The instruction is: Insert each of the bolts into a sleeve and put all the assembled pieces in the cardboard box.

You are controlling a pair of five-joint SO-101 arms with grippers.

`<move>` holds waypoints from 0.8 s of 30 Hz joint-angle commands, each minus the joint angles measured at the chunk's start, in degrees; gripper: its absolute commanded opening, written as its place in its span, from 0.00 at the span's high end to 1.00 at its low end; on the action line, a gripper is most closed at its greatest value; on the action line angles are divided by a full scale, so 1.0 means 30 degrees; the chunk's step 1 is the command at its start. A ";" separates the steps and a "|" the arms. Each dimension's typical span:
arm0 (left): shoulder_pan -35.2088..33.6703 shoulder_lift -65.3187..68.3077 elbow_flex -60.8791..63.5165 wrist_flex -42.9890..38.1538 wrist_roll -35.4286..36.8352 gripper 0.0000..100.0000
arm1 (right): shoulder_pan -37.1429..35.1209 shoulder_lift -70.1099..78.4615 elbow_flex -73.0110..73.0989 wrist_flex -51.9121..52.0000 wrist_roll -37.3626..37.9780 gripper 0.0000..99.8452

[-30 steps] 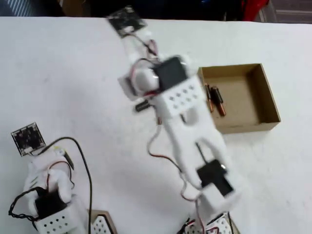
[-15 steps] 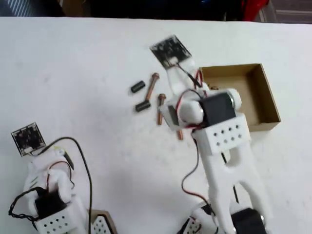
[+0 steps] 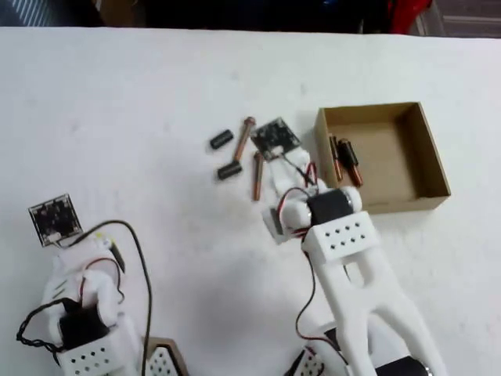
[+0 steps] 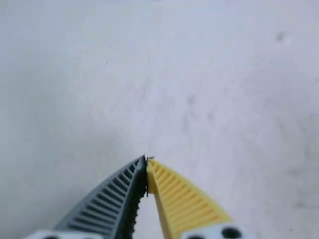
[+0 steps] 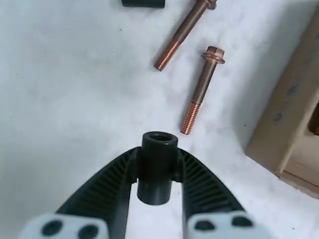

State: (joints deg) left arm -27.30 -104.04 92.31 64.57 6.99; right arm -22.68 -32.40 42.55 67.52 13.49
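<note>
The right gripper (image 5: 157, 158) is clamped on an upright black sleeve (image 5: 158, 172) beside two copper bolts (image 5: 203, 87); the left gripper (image 4: 146, 162) is closed, empty, above the table (image 4: 149, 74).

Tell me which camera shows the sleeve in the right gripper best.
The right wrist view: the sleeve stands clamped between the fingers of the right gripper, bore open toward the camera. In the high view the right arm covers it; the left wrist view faces bare table.
</note>
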 commanded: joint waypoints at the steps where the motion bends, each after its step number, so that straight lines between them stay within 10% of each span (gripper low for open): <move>1: 0.0366 -0.0161 -0.0117 -0.0674 -0.0176 0.98 | -0.0103 -0.0718 0.1582 -0.2066 0.0264 0.98; 24: 0.0366 -0.0161 -0.0117 -0.0674 -0.0176 0.98 | -0.2300 0.1011 0.5304 -0.5172 0.1817 0.98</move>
State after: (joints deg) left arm -27.30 -104.04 92.31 64.57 6.99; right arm -29.45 -30.55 59.43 53.80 17.63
